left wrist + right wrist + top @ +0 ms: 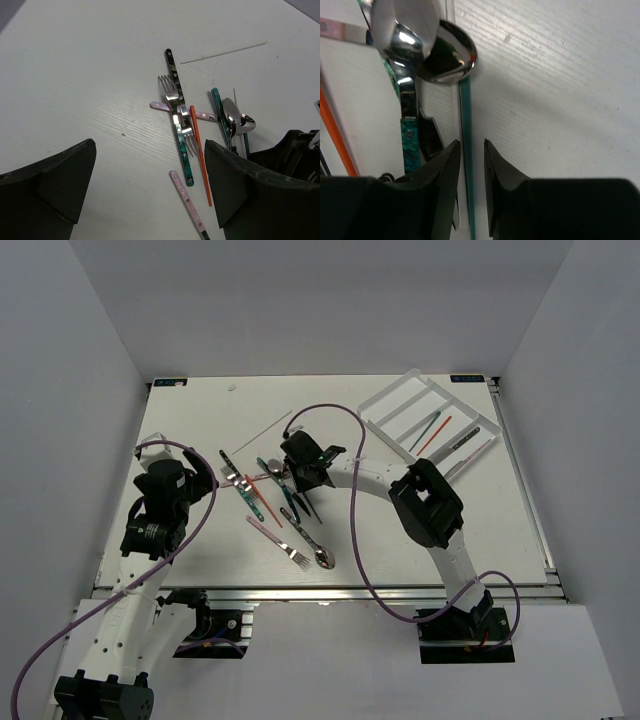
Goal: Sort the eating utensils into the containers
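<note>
The eating utensils lie in a crossed heap (pixel 268 488) at the table's middle left: a teal-handled knife (pixel 177 125), a pink-handled fork (pixel 170 95), an orange stick (pixel 200 155), a spoon (pixel 237 120). My right gripper (pixel 300 472) is down on the heap's right side. Its jaws stand narrowly open astride a thin teal stick (pixel 466 115), with a small gap left on the right, just below the spoon bowl (pixel 447 52). My left gripper (pixel 150 150) hangs wide open and empty left of the heap. The clear divided tray (pixel 392 400) sits at the far right and holds several utensils.
A pink-handled fork (pixel 278 538) and a spoon (pixel 322 558) lie apart, nearer the front edge. A thin white stick (pixel 225 52) lies beyond the heap. A loose pink handle (pixel 187 202) points between my left fingers. The right arm's purple cable (pixel 352 500) arcs over the table.
</note>
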{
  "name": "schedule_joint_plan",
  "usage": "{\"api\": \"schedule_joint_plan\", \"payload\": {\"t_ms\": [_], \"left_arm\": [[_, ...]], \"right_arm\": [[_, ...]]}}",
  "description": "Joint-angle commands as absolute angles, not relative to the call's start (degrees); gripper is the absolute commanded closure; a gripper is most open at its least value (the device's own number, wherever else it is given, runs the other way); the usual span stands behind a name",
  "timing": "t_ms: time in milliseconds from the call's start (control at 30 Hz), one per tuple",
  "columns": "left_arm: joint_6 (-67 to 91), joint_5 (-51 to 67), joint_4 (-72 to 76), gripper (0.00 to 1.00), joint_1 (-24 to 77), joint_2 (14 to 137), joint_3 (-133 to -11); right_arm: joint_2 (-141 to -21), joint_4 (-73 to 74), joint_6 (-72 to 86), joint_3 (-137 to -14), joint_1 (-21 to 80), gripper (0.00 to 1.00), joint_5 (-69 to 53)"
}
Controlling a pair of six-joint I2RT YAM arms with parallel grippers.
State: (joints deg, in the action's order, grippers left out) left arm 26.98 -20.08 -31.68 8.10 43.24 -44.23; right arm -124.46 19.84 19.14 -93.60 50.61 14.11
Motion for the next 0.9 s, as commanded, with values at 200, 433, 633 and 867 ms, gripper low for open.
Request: {"api": "schedule_joint_plan", "payload": {"t_ms": [200,433,633,867], "left_arm": [[26.5,-19.3,-31.1,0.02,8.4,42.1,-43.9],[26.5,-19.2,-31.1,0.02,8.4,42.0,-43.9],[26.5,-19.2,-31.1,0.02,8.4,42.4,-43.9],[26.5,-19.2,-31.0,0.02,8.4,42.3,-43.9]], "right_arm": [[-126.8,20.7,17.8,-97.6,50.7,0.70,16.1],[-129.5,21.6,17.0,-98.3,50.6,0.72,15.0],[-131.1,24.3,16.8,-98.6,50.5,0.80,17.4],[-127.1,28.7,18.5,-95.2,48.0,1.00,21.6]]}}
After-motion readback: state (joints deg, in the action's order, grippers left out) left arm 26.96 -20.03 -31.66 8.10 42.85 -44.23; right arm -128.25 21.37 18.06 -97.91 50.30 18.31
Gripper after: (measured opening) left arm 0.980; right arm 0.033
